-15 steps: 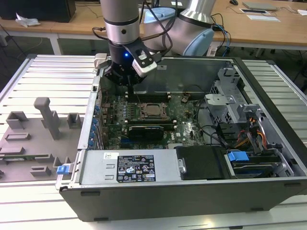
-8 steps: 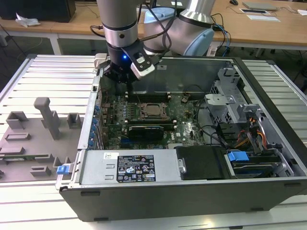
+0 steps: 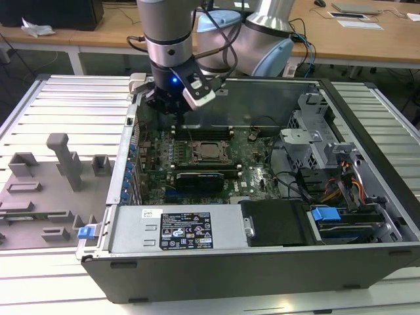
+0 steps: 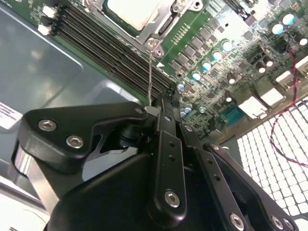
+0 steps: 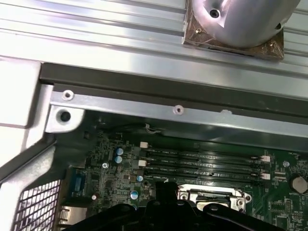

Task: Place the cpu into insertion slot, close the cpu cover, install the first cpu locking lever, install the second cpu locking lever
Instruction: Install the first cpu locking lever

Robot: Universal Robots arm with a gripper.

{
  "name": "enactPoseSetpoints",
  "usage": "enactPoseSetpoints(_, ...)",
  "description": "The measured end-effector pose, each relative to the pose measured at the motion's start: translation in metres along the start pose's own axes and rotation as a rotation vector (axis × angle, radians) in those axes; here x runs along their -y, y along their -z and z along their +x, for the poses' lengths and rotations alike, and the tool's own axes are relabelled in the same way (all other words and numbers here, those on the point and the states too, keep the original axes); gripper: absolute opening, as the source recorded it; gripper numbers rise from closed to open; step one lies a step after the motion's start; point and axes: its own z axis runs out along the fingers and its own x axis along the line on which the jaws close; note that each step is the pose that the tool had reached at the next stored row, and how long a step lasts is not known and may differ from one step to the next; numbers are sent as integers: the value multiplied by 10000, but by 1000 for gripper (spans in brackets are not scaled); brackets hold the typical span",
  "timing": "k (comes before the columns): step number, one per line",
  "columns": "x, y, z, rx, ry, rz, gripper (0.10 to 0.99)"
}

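Your gripper [image 4: 161, 103], clenched, meets the thin locking lever [image 4: 151, 72], seemingly to press it down beside the seated cpu [image 4: 132, 9].

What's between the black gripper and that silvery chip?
In the second wrist view, a thin wire lever and rows of dark memory slots lie between the gripper and the cpu.

An open computer case [image 3: 262, 272] lies on a slatted table [image 3: 72, 98], grey holders [image 3: 65, 161] at the exterior view's left
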Motion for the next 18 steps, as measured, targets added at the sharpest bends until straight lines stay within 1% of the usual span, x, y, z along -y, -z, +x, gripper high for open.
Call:
enactPoseSetpoints(4, 17, -17, -101, 0, -1, 0, 106)
enactPoseSetpoints(10, 58, -48, -332, -5, -4, 0, 106)
enactPoseSetpoints(11, 63, -51, -358, -6, -2, 0, 106)
enactPoseSetpoints(12, 79, -62, -439, -7, -4, -1, 106)
enactPoseSetpoints(13, 89, -68, -492, -8, -1, -1, 106)
enactPoseSetpoints(17, 109, -82, -615, -10, -1, -1, 106)
enactPoseSetpoints(18, 112, -84, -632, -11, -3, -1, 106)
